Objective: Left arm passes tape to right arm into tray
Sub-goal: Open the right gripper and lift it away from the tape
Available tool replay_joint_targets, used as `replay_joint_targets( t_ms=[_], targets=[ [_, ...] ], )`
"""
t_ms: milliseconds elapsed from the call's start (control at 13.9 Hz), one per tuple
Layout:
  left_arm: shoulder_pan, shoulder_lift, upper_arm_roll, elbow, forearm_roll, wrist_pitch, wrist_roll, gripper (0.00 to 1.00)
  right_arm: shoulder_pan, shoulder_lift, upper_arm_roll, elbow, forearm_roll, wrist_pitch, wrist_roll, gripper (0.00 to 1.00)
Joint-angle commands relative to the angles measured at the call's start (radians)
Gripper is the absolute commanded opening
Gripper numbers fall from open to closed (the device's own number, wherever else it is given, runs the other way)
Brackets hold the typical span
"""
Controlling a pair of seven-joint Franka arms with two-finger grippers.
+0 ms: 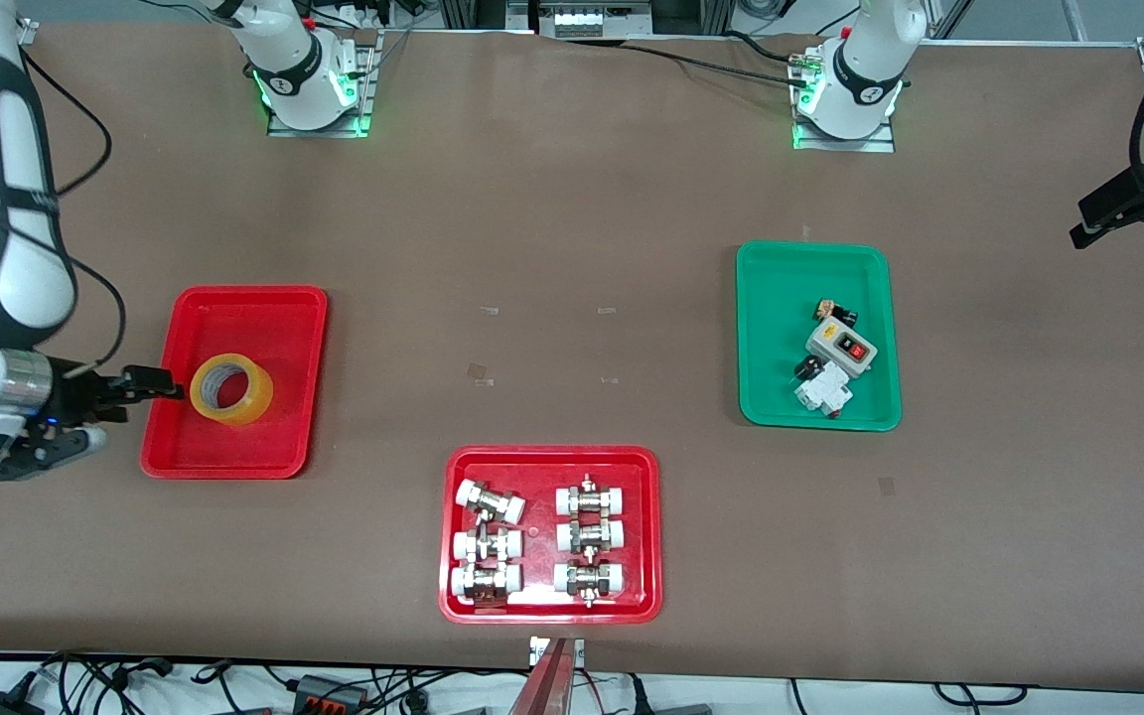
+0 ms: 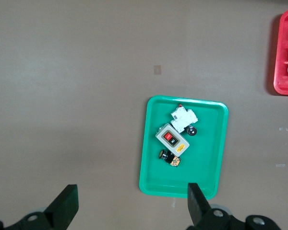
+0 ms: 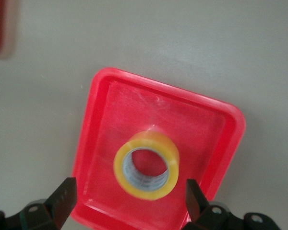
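The tape (image 1: 231,389), a yellow translucent roll, lies flat in the red tray (image 1: 234,323) at the right arm's end of the table. My right gripper (image 1: 100,417) is open and empty, up over the tray's rim beside the tape and apart from it. In the right wrist view the tape (image 3: 146,165) lies in the tray (image 3: 134,105) below my open right gripper (image 3: 129,201), between its two fingers. My left gripper (image 1: 1133,223) is open and empty, high over the left arm's end of the table, waiting; the left wrist view (image 2: 129,208) shows the same.
A green tray (image 1: 781,298) with a switch box and small electrical parts lies toward the left arm's end; it also shows in the left wrist view (image 2: 206,143). A red tray of pipe fittings (image 1: 542,462) lies nearest the front camera, mid-table.
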Motion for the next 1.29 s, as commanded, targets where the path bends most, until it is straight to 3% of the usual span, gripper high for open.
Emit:
replay_joint_targets(
  t_ms=[0, 215, 502, 860, 1075, 1219],
  targets=[
    [0.006, 0.014, -0.007, 0.008, 0.009, -0.018, 0.034, 1.00, 0.006, -0.047, 0.000, -0.014, -0.032, -0.080, 0.179, 1.00],
    [0.008, 0.016, -0.007, 0.007, 0.009, -0.018, 0.034, 1.00, 0.032, -0.090, 0.002, 0.084, -0.130, -0.202, 0.283, 1.00],
    [0.008, 0.016, -0.007, 0.007, 0.009, -0.018, 0.034, 1.00, 0.035, -0.089, -0.001, 0.264, -0.139, -0.328, 0.290, 1.00],
    [0.008, 0.017, -0.007, 0.007, 0.009, -0.017, 0.034, 1.00, 0.061, -0.116, -0.006, 0.266, -0.132, -0.310, 0.424, 1.00],
    [0.008, 0.016, -0.007, 0.005, 0.009, -0.018, 0.034, 1.00, 0.149, -0.176, -0.110, 0.205, -0.132, -0.246, 0.415, 1.00],
    [0.008, 0.017, -0.007, 0.005, 0.009, -0.018, 0.035, 1.00, 0.166, -0.214, -0.127, 0.157, -0.139, -0.195, 0.407, 1.00]
  ],
)
